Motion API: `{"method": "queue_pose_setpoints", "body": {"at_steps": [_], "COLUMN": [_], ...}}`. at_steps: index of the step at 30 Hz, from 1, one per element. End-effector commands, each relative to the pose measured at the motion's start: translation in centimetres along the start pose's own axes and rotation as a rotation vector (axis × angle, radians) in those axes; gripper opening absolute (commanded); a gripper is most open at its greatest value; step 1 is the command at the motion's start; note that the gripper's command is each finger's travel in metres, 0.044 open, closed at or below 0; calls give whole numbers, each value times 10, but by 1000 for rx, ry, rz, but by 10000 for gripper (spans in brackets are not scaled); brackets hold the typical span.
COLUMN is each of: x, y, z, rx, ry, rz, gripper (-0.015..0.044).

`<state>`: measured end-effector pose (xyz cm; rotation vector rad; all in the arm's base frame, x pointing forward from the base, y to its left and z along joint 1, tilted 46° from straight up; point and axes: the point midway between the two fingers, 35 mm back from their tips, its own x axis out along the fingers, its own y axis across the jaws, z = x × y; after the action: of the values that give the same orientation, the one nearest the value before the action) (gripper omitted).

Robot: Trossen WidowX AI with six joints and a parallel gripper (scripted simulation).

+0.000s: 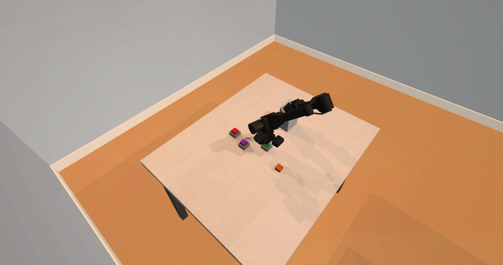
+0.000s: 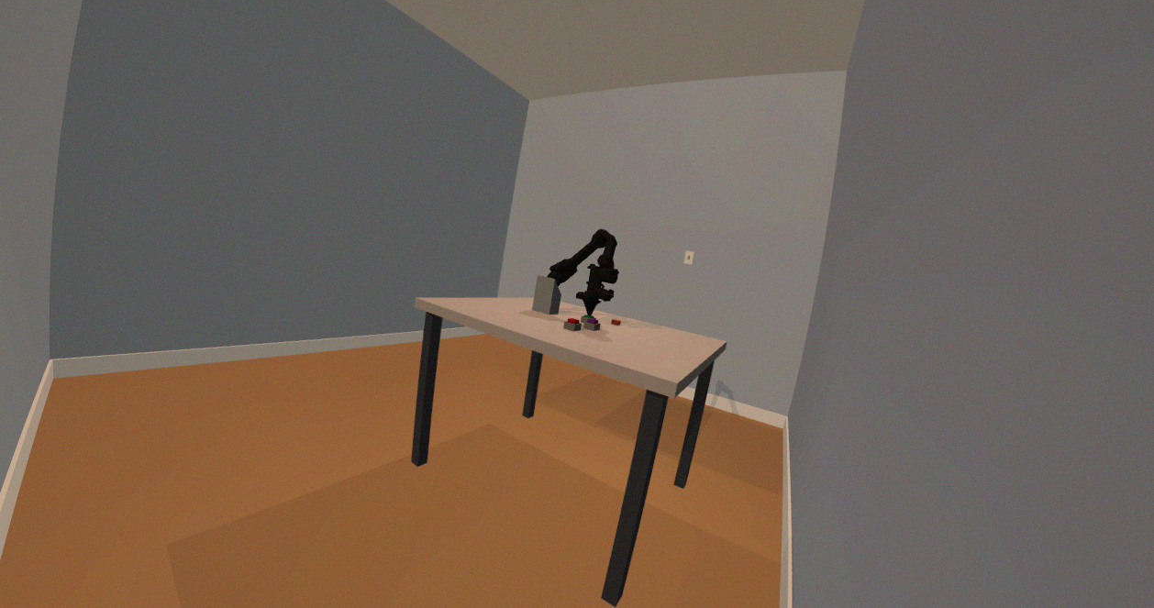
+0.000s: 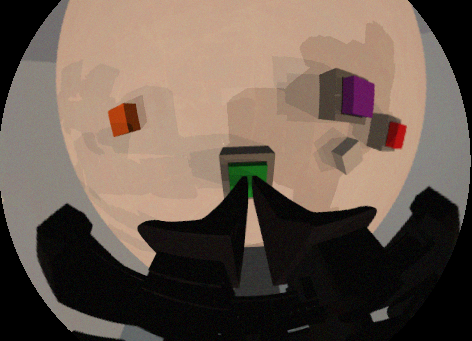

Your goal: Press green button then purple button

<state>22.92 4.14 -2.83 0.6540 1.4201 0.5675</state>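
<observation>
The green button (image 1: 267,145) (image 2: 586,316) (image 3: 240,171) sits in a grey housing. My gripper (image 2: 590,315) (image 3: 249,180) is shut, with nothing between its fingers, and points down over the green cap. Its tips overlap the cap in the wrist view, at the cap or just above it; contact and how far the cap is down cannot be told. The purple button (image 1: 244,142) (image 2: 593,321) (image 3: 361,97) stands up from its own grey housing, ahead and to the right of the tips in the wrist view, with nothing on it.
The red button (image 1: 234,130) (image 2: 573,320) (image 3: 396,135) is near the purple one. A small grey block (image 1: 248,137) (image 3: 345,148) lies close to both. An orange block (image 1: 279,167) (image 2: 615,322) (image 3: 121,121) lies on the left in the wrist view. A grey box (image 2: 545,294) stands by the arm's base.
</observation>
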Motion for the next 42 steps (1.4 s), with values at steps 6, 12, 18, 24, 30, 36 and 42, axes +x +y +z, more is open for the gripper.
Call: {"method": "queue_pose_setpoints", "body": {"at_steps": [6,12,18,24,30,36,42], "x": [2,2,-32,-54,-94,-97,-99], "y": [1,1,1,-1,0,-12,-68], "z": [-2,-2,-1,1,-1,11,56], "rx": [5,5,4,5,5,4,2], "ry": [5,5,5,4,6,5,3], "rz": [5,5,3,-2,1,0,-3], "gripper": [20,20,20,20,20,20,20]}}
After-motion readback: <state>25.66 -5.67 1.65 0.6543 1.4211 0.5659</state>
